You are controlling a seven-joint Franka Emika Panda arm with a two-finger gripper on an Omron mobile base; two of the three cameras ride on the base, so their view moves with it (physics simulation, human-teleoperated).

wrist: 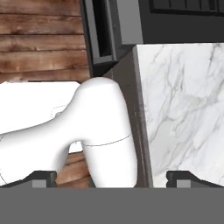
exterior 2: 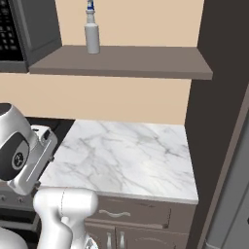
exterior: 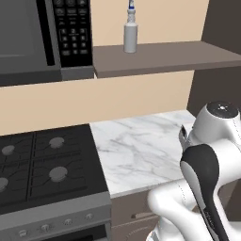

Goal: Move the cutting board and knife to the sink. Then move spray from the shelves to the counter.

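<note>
Spray point(exterior: 130, 33) stood upright on the shelves point(exterior: 164, 56), upper centre of the left base view, just right of the microwave point(exterior: 44, 35); upper left in the right base view. Counter point(exterior: 141, 150) lay below, mid-frame, beside the stove point(exterior: 47, 164) at lower left. In the hand view the gripper point(wrist: 112, 178) sat at the bottom edge, fingertips point(wrist: 41, 178) wide apart with nothing between them, jaws open, over the counter's front edge.

Glossy white rounded arm point(exterior: 214, 155), black joints (capped)
</note>
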